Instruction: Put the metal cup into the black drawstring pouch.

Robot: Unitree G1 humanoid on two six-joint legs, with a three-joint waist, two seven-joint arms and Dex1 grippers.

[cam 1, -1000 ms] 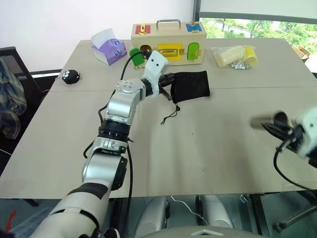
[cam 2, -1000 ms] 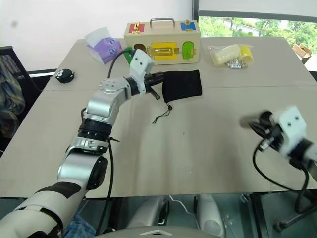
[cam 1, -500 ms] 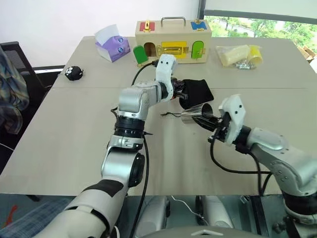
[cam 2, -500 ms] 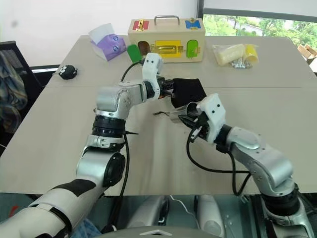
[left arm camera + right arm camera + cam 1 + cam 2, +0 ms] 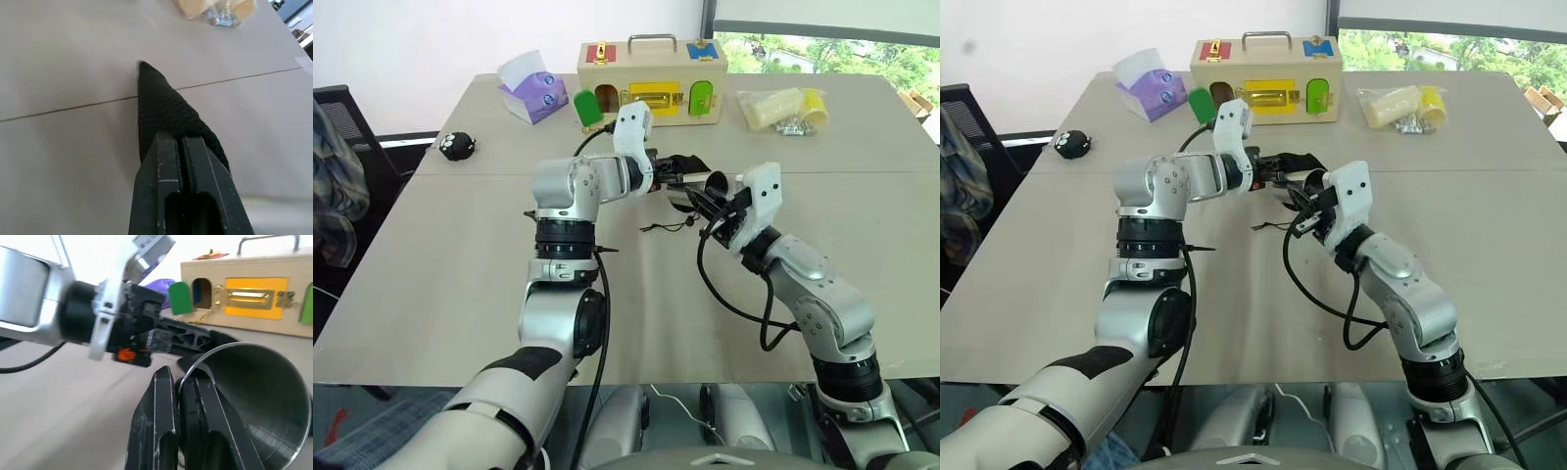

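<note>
- Pale wooden table (image 5: 460, 294) under a bright window carries the whole scene; both arms meet over its middle.
- Left gripper (image 5: 668, 182) is clamped tight on the fabric edge of the black drawstring pouch (image 5: 161, 105), holding it up off the table; its cord (image 5: 668, 226) dangles to the surface.
- Right gripper (image 5: 183, 391) is pinched narrow on the wall of the metal cup (image 5: 249, 396), one finger inside the rim and one outside; the cup lies tilted, just beside the pouch.
- Risk, as I judge it: the left wrist view shows the pouch pinched into a flat fold, so its mouth may be closed. The cup could then push against fabric and slide off.
- Another risk: the cup's smooth wall is held by a thin pinch, so a knock against the left gripper might twist it loose onto the table.
- The dangling cord could snag on the cup's rim.
- Count: one cup, one pouch, two grippers.
- Further back: one wooden latch box (image 5: 651, 83), one purple tissue box (image 5: 533, 90), one small black spotted toy (image 5: 457, 146), one clear bag of yellow items (image 5: 783, 108).
</note>
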